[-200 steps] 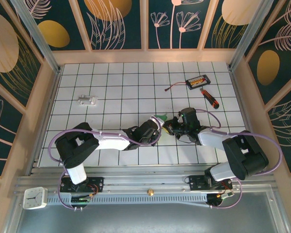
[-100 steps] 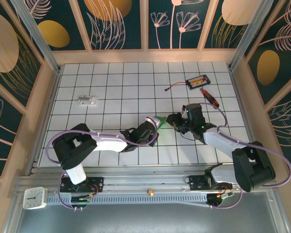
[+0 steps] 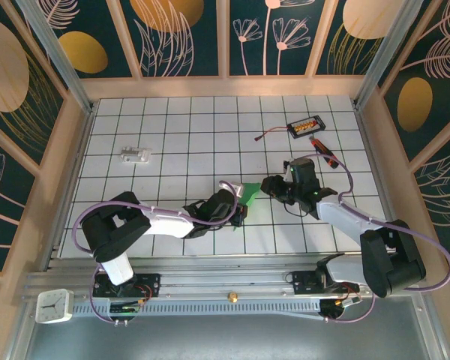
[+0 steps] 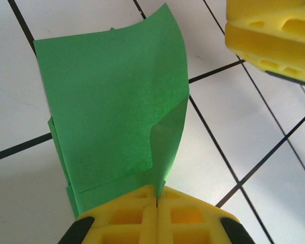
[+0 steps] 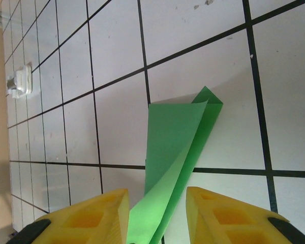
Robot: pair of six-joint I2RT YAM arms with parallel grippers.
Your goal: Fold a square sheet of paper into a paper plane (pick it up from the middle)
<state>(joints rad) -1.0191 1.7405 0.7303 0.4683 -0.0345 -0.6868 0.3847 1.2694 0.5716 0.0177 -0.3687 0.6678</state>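
The square sheet of paper [image 3: 249,192] is folded into a narrow bright-green shape, with layered flaps in the left wrist view [image 4: 112,112]. My left gripper [image 3: 238,201] is shut on its near end, the yellow pads [image 4: 142,213] pressed together on the green edge. Just right of the paper, my right gripper [image 3: 268,186] faces the left one. It is open, and the paper [image 5: 178,147] is clear of its yellow fingers [image 5: 91,213]. One of its fingers [image 4: 274,35] shows at the top right of the left wrist view.
A small black box with orange parts [image 3: 306,124] and a thin cable lie at the back right, with a black-and-orange screwdriver [image 3: 324,151] just in front of it. A small white part [image 3: 135,155] sits at the back left. Wooden walls surround the tiled table.
My right gripper has opened off the paper and drawn back a little to the right. My left gripper keeps its hold and has shifted slightly with the paper.
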